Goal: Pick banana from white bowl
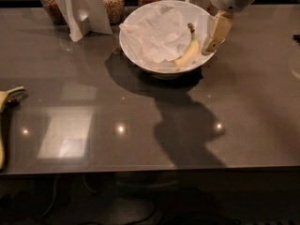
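1. Gripper (212, 43): hangs over the right rim of the white bowl (139, 60), tip pointing down and slightly toward the bowl's centre. The white arm housing sits above it, off the bowl's upper right.
2. Gripper state: it's spread fully open. It's holding nothing that I can see.
3. Banana (187, 53): inside the white bowl, against the right inner wall. It's curved, with the dark stem tip up toward the far rim and the body running down to the near-right part of the bowl. The gripper is just beside it on the right; contact can't be confirmed.
4. Crumpled white paper (157, 34): lines the bowl and covers the centre and left of the interior. The banana lies along its right edge.
5. The bowl sits on the dark glossy table (243, 121), near the far edge. Its shadow and the arm's fall in front of the bowl.
6. Glass jars (112, 3) of grains: behind and to the left of the bowl.
7. White folded stand (82, 8): left of the bowl, in front of the jars.
8. Larger banana (4, 121): well apart from the bowl, far to the front left at the table's edge.
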Available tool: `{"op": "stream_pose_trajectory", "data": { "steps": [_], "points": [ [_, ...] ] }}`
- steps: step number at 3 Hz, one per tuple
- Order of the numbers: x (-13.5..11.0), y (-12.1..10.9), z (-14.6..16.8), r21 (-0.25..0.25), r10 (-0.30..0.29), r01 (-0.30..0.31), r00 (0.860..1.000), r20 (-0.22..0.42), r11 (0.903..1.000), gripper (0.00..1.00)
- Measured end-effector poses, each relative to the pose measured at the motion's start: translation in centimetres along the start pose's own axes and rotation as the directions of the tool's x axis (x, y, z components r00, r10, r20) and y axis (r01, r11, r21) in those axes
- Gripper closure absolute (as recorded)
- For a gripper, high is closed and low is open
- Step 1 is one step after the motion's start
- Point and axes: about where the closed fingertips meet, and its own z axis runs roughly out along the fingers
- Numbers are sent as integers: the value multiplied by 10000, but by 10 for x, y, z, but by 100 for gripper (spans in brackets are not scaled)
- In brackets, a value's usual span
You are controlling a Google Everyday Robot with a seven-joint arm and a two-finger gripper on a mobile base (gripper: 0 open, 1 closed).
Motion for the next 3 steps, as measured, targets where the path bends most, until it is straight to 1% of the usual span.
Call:
{"op": "stream_pose_trajectory", "data": {
  "steps": [1,2,3],
  "points": [
    [0,-17,6,650,-1076,1068,9942,89,9922,0],
    [1,-29,10,964,-1921,1907,9814,51,9769,19],
    [6,-31,17,841,-2312,2303,9729,14,9695,42]
  ]
}}
